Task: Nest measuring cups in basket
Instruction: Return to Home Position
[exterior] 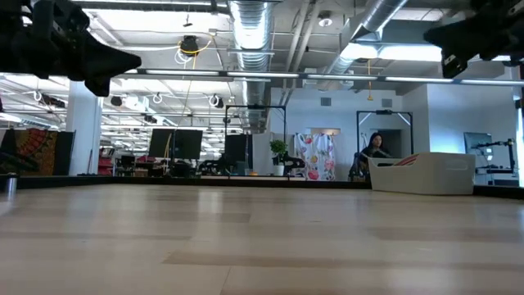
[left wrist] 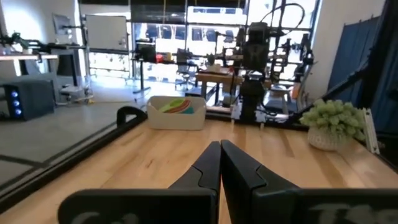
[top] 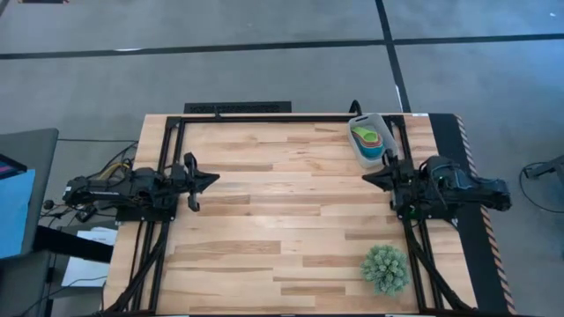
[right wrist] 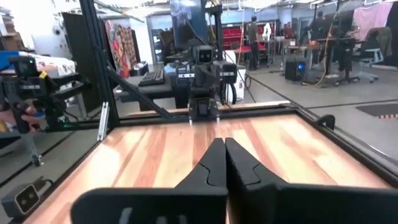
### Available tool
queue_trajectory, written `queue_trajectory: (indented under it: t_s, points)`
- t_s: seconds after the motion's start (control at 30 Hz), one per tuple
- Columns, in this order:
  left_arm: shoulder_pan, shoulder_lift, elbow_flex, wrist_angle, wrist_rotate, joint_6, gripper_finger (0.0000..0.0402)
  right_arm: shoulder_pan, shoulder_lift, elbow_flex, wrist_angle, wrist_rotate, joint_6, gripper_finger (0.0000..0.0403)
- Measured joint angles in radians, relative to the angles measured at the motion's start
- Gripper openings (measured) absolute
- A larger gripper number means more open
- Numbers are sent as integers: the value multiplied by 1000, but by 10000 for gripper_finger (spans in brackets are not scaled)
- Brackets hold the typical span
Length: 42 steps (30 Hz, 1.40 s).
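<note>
Nested measuring cups (top: 367, 138) in basket (top: 387, 132); left gripper (top: 214, 179), right gripper (top: 367, 178) closed, seemingly raised.

Bright, even overhead light; faint shadows.

Two matte black robot arms flank a pale wooden table (top: 282, 202). The left arm (top: 132, 189), at the table's left edge, is a chain of chunky, rounded segments, and thin yellow and black cables (top: 115, 165) loop from its rear end. The right arm (top: 458, 187), at the table's right edge, matches it. The left gripper (top: 210, 179) and right gripper (top: 370, 177) each carry two flat black fingers (left wrist: 205, 171) tapering to wedge tips, on a wide dark crossbar (left wrist: 137, 208) with faint, unreadable pale markings.
</note>
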Motion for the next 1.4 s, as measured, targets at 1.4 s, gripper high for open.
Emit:
queue_trajectory:
  t_s: [1.4]
  points:
    - [0,0,-3,-133,132,-44,0,-1,0,-233,213,-98,-27,22]
